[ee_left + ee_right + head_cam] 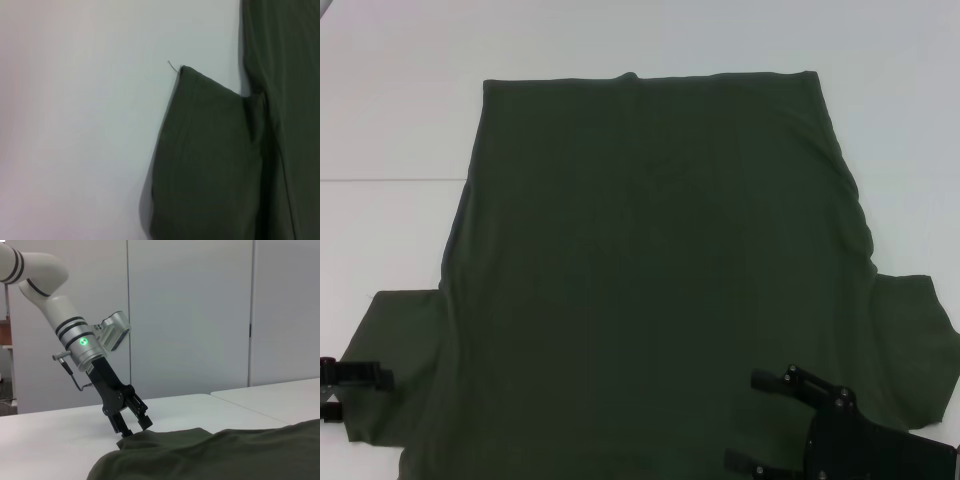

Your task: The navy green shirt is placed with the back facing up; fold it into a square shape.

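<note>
- Beneath both sets of jaws, the plain dark olive-green soft-fabric T-shirt (650, 270) lies flat on the white counter (400, 100).
- Left gripper (134, 428): jaws parted, touching the left sleeve edge.
- Right gripper (745, 420): jaws spread, empty, above the shirt's right shoulder.

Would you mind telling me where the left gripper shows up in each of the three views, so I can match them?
Head view: the left gripper sits at the lower left edge, at the navy green shirt's left sleeve.
Left wrist view: not in it; only that sleeve on the white table.
Right wrist view: left gripper left of centre, tips at the sleeve's edge.
Shared landmark: the left sleeve.
</note>
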You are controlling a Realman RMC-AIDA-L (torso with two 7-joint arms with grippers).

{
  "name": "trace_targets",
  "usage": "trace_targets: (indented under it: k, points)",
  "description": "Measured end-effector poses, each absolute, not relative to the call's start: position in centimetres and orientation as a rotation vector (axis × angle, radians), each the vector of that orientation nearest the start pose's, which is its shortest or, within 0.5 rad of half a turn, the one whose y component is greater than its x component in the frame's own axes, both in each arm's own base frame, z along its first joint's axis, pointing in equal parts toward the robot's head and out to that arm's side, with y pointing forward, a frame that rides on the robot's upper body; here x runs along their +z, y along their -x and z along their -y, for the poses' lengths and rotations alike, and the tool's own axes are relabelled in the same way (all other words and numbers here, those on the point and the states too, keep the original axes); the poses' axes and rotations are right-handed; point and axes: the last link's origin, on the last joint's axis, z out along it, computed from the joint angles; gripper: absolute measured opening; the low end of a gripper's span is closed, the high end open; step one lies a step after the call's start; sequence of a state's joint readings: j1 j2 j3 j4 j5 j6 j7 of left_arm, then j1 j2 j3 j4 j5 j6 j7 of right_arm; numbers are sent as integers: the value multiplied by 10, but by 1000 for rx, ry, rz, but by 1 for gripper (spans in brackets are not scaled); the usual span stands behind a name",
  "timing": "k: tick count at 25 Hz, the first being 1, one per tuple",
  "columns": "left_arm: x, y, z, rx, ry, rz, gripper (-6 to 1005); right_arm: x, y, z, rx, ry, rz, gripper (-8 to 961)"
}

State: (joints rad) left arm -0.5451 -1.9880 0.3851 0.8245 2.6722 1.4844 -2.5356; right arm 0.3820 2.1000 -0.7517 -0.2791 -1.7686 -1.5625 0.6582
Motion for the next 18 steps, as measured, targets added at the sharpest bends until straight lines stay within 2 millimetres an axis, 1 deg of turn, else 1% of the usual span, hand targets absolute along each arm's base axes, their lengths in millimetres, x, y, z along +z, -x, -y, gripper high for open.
trace_targets:
  k: [7, 18]
  points:
    - [80, 363, -323, 184, -2379, -2657, 907, -59, -293, -252, 884, 2593, -257, 939]
    - [77, 360, -325, 198, -2378, -2635, 900, -59, -292, -253, 884, 2594, -253, 938]
